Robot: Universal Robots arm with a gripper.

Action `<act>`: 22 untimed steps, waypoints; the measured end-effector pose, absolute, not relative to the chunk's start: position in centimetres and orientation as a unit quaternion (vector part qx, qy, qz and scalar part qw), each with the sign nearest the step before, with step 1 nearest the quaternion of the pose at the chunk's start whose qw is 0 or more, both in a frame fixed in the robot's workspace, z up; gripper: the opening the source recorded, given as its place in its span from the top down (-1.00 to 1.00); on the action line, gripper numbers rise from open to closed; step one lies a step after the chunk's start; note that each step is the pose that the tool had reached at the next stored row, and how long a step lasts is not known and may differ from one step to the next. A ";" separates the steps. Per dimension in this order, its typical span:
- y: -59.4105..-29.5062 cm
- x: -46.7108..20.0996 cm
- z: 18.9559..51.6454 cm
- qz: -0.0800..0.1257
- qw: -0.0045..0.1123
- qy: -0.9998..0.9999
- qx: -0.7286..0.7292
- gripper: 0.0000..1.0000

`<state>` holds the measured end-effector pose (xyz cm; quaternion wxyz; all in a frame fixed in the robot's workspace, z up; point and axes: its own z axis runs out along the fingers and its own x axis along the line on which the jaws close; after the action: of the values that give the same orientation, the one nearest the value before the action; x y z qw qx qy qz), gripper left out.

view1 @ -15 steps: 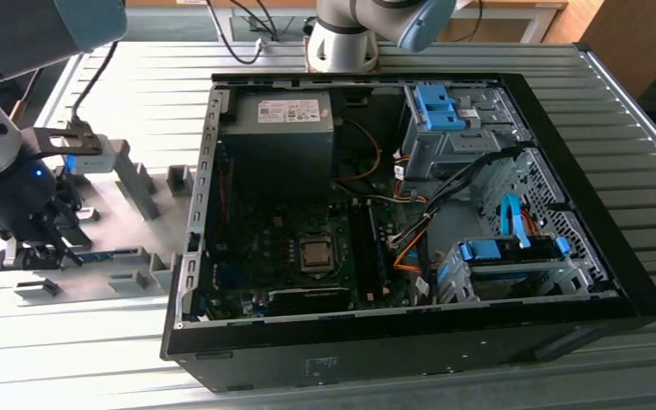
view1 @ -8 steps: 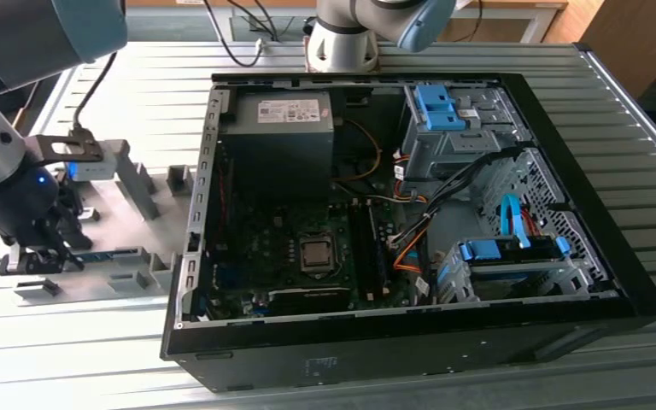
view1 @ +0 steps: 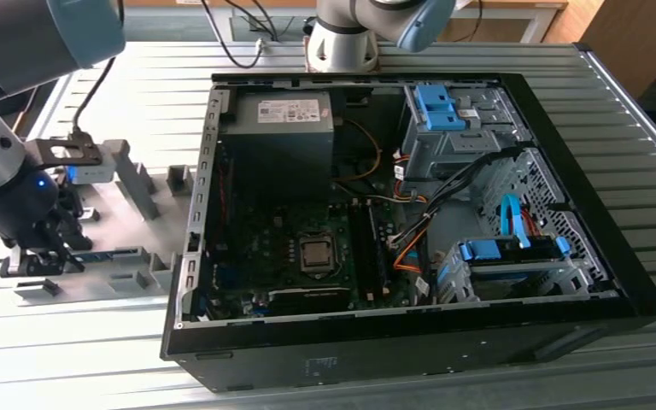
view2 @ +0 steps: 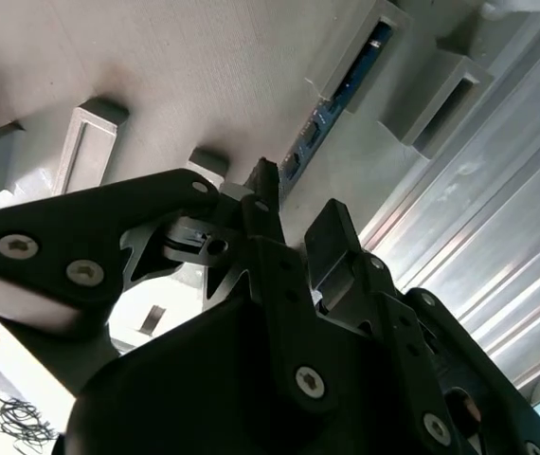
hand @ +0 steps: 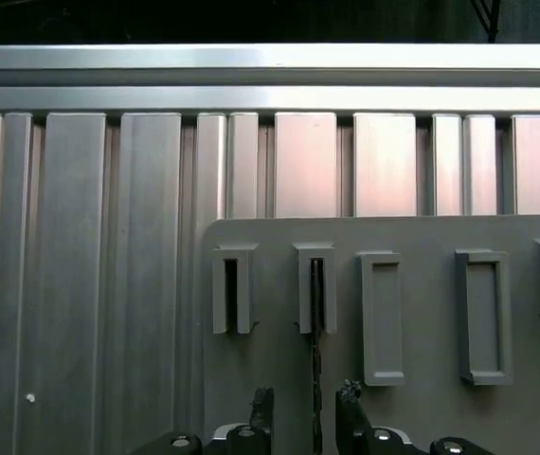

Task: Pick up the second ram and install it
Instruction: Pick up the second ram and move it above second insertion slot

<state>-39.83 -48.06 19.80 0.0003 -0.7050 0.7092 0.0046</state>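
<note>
The second ram (hand: 315, 379) is a thin dark stick standing on edge in a slotted block of the grey fixture plate (hand: 422, 237). In the second wrist view it appears as a blue-green strip (view2: 346, 81) running out of a slot. My gripper (hand: 306, 398) is open and low over the plate, with one black finger (hand: 262, 406) on each side of the stick and a gap to it on both sides. The two fingertips (view2: 332, 223) straddle the middle part of the stick. In the exterior view the gripper (view1: 49, 252) sits over the plate at the exterior view's left.
An open black computer case (view1: 601, 282) lies to the exterior view's right of the plate, with the motherboard's long black slots (view1: 362, 248) beside the processor socket (view1: 317, 254). Other grey fixture blocks (hand: 482, 318) stand on the plate. The ribbed metal table (hand: 81, 284) surrounds it.
</note>
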 end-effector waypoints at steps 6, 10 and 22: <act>-48.0 -40.0 19.4 0.015 0.011 0.709 -0.705 0.22; -48.1 -40.0 19.4 0.015 0.011 0.709 -0.705 0.22; -48.1 -40.0 19.3 0.015 0.011 0.709 -0.705 0.55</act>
<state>-40.03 -48.05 19.27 0.0110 -0.7049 0.7090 0.0149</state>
